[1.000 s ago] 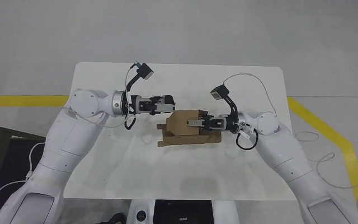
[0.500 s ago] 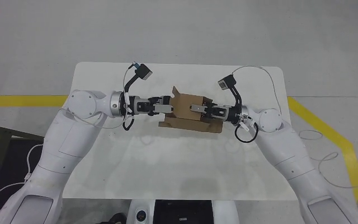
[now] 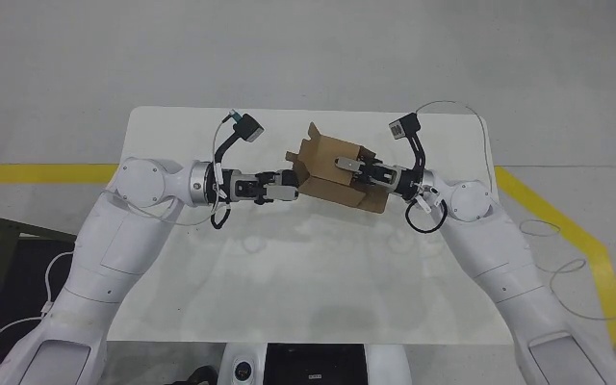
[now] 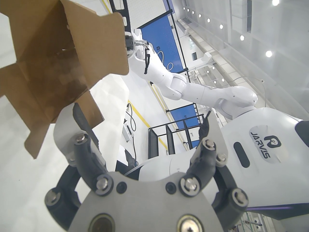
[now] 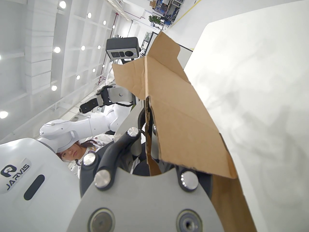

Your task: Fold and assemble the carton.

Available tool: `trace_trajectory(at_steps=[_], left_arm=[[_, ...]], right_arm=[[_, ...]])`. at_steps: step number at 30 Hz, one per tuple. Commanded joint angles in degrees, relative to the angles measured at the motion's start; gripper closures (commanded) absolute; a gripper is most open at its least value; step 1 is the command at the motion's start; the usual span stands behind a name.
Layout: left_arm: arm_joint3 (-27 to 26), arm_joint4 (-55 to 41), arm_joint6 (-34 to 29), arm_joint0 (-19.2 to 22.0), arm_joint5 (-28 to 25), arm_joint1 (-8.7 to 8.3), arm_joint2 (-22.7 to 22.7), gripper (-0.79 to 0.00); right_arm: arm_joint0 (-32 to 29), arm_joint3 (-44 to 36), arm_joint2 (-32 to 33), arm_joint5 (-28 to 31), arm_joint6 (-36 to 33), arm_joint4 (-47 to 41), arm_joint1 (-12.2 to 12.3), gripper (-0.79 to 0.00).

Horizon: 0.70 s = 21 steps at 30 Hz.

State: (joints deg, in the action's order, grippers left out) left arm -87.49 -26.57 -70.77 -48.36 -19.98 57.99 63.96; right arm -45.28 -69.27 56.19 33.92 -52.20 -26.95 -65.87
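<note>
Carton: I see the brown corrugated-cardboard carton [image 3: 332,175] over the far middle of the white counter [image 3: 192,289]. It sits between my two tools and is turned askew to the counter's edges.
Carton shape: It is partly opened out into a box with its flaps unfolded. On the left wrist view its open end [image 4: 48,68] faces the camera, so I can look into the hollow, and the flaps splay outward.
Right tool: My right tool [image 3: 350,170] is at the carton's right end, pinched closed on the edge of a cardboard panel [image 5: 178,121]. On its own wrist view [image 5: 147,119] one finger [image 5: 140,114] shows against one face of the panel; the cardboard hides the other.
Left tool: My left tool [image 3: 292,186] is at the carton's left corner with its fingers spread wide [image 4: 144,126] and nothing between them. One finger [image 4: 82,121] is just beside a lower flap; I cannot tell whether it touches.
Contact with counter: I cannot tell whether the carton's underside rests on the counter.
</note>
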Motion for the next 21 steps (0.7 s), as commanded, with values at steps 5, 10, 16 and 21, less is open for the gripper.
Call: trace_trajectory(at_steps=[5,10,16,21], left_arm=[[-0.82,-0.31,-0.17,-0.27,0.36,0.12,-0.59,-0.785],[-0.94,-0.48,-0.39,-0.4,0.58,0.19,-0.87,-0.785],[-0.76,-0.75,-0.5,-0.38,0.95,0.33,-1.36,-0.785],[-0.47,-0.79,-0.49,-0.29,1.02,0.43,-1.64,-0.785]], right_arm=[[0.49,0.32,-0.39,0.34,1.33,0.49,-0.56,0.0],[1.03,0.75,-0.13,0.78,2.3,1.12,-0.87,0.0],[1.7,0.08,-1.08,1.04,2.61,1.32,-1.55,0.0],[1.83,0.28,-2.19,1.37,2.39,0.7,-2.2,0.0]])
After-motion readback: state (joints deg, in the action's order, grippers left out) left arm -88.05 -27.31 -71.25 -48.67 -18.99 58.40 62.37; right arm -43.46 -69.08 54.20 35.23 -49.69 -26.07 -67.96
